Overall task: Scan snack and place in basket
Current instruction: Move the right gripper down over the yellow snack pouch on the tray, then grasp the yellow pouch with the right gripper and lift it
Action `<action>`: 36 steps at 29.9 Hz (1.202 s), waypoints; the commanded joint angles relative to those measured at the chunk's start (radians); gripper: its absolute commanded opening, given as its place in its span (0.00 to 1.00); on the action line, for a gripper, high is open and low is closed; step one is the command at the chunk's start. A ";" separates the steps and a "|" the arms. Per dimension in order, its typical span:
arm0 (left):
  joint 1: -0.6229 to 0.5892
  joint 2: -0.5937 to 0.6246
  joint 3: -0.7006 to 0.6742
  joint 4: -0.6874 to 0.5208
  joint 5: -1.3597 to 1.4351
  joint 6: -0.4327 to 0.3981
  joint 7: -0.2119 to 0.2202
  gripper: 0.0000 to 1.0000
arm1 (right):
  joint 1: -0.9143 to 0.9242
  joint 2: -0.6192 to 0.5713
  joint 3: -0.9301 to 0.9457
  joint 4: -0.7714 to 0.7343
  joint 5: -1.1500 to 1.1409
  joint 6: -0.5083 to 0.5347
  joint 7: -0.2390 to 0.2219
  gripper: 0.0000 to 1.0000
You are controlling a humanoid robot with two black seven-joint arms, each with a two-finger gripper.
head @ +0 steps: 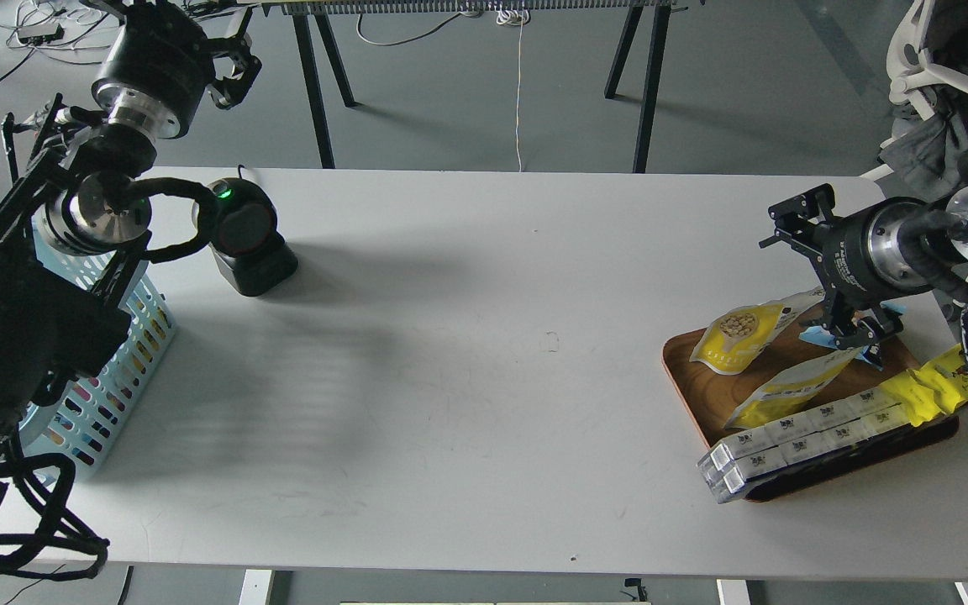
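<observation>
The snack [740, 334], a small yellow and white pouch with beige balls pictured on it, lies at the left end of the brown wooden tray [686, 370] at the table's right. My right gripper [818, 270] is open, points left and hangs just above and right of the pouch, without touching it. The light blue basket [110, 378] stands at the table's left edge, partly hidden by my left arm. My left gripper [236, 65] is raised beyond the table's far left corner; its fingers are too dark to tell apart.
A black scanner [244, 237] with a green light stands at the far left of the table. The tray also holds a second yellow pouch [786, 388], a small blue packet [891, 317] mostly behind my gripper, a long yellow packet [938, 385] and white boxes [795, 437].
</observation>
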 commanded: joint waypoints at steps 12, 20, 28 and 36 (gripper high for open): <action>-0.001 -0.003 0.006 0.000 0.000 0.002 -0.002 1.00 | -0.077 0.034 0.030 -0.023 -0.005 -0.027 -0.002 0.01; -0.001 -0.005 0.006 0.000 0.000 0.004 0.000 1.00 | -0.074 0.020 0.057 -0.017 -0.012 -0.025 -0.002 0.01; 0.000 -0.003 0.006 0.000 0.000 0.005 0.000 1.00 | 0.060 -0.023 0.069 -0.008 -0.003 -0.025 -0.005 0.01; 0.000 -0.002 0.006 0.000 0.000 0.007 0.000 1.00 | 0.204 -0.061 0.200 -0.011 0.106 -0.051 0.001 0.01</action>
